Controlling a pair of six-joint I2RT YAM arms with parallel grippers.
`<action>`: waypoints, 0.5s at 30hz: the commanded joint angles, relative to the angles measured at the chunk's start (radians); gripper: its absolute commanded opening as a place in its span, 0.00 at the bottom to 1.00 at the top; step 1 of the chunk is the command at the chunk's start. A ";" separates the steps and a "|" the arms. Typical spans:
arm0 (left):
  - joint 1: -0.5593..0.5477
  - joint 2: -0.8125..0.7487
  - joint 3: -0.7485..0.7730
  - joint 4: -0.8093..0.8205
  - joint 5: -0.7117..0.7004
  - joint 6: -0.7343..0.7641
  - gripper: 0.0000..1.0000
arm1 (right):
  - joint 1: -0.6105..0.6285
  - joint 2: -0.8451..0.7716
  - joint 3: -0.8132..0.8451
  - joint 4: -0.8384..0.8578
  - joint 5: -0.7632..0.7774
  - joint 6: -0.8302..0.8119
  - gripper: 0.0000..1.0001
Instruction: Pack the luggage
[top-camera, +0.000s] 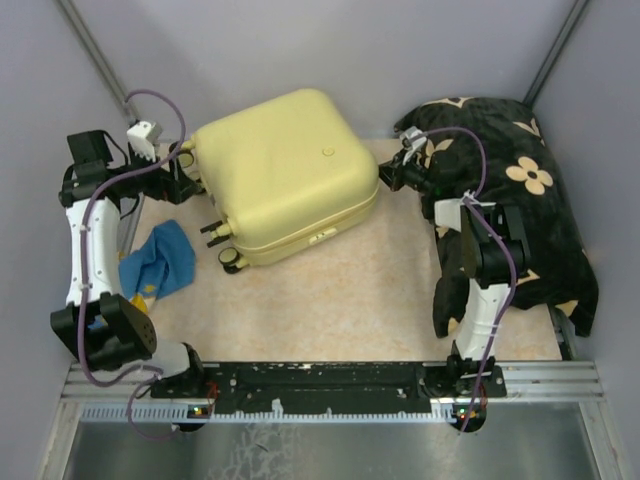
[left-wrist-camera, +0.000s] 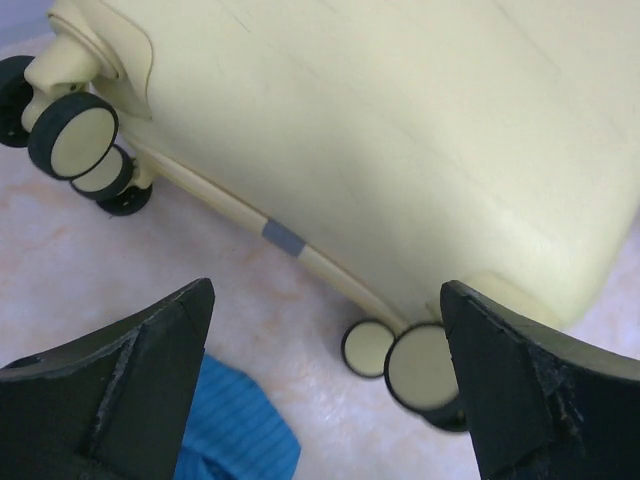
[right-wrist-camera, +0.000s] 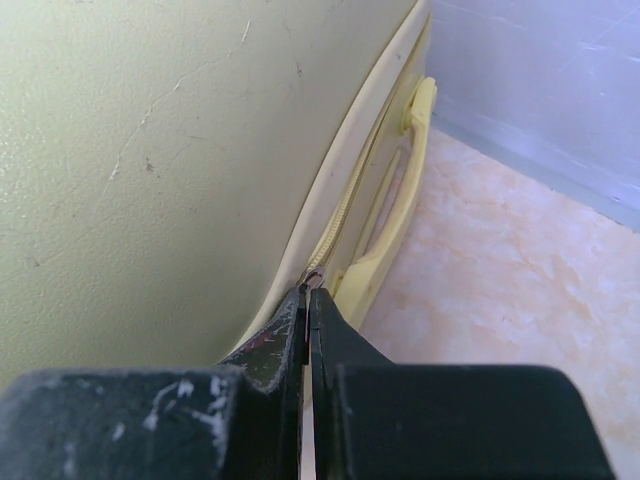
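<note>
evidently the suitcase lay shut and flat on the table, towards the back and left of middle. its wheels were turned to the left arm and its handle sat just beyond the tips of the right gripper. that placing made sense: each arm had one end of the case within reach, so the seam could be worked from either side. the right gripper was closed tight, its tips pressed against the zipper line just below the handle. it may have pinched the zipper pull, though the pull was too small and hidden to make out. such a hold would suit drawing the zipper along the seam, which i judged to be the step in hand. the left gripper stood spread wide and held nothing. it was just off the wheel end of the case, with the shell ahead of it and touching neither finger. a blue cloth lay crumpled on the table by the left arm, near the wheels and outside the case. a black cloth with flower motifs was heaped under the right arm.
</note>
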 joint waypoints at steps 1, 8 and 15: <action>0.007 0.152 0.052 0.175 0.112 -0.292 0.99 | 0.077 -0.121 -0.043 0.049 -0.127 -0.029 0.00; -0.037 0.383 0.155 0.238 0.145 -0.314 0.98 | 0.137 -0.228 -0.158 0.031 -0.195 -0.061 0.00; -0.145 0.546 0.267 0.202 0.121 -0.230 0.87 | 0.191 -0.460 -0.353 -0.066 -0.250 -0.199 0.00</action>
